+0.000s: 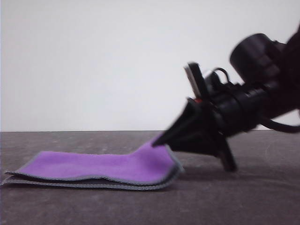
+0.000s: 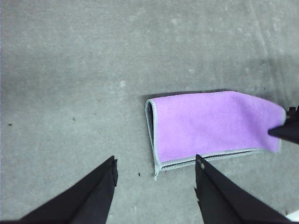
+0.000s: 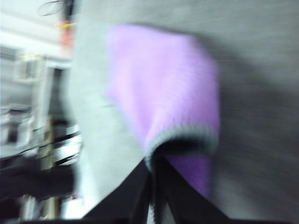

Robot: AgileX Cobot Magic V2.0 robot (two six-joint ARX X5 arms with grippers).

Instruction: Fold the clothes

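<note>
The clothes are one small cloth (image 1: pixel 103 168), folded over so its bright purple face is up, with light grey edging and a dark layer showing along the edge. It lies flat on the grey table (image 1: pixel 262 197), and its right end is raised. My right gripper (image 1: pixel 161 139) is shut on that raised end; in the right wrist view, which is blurred, its fingers (image 3: pixel 152 170) pinch the cloth (image 3: pixel 163 84). In the left wrist view my left gripper (image 2: pixel 155 161) hangs open above the table by the near folded corner of the cloth (image 2: pixel 210 126), holding nothing.
The table surface (image 2: pixel 70 70) is bare grey felt around the cloth. A plain white wall (image 1: pixel 93 61) stands behind the table. Blurred equipment (image 3: pixel 37 140) shows beyond the table edge in the right wrist view.
</note>
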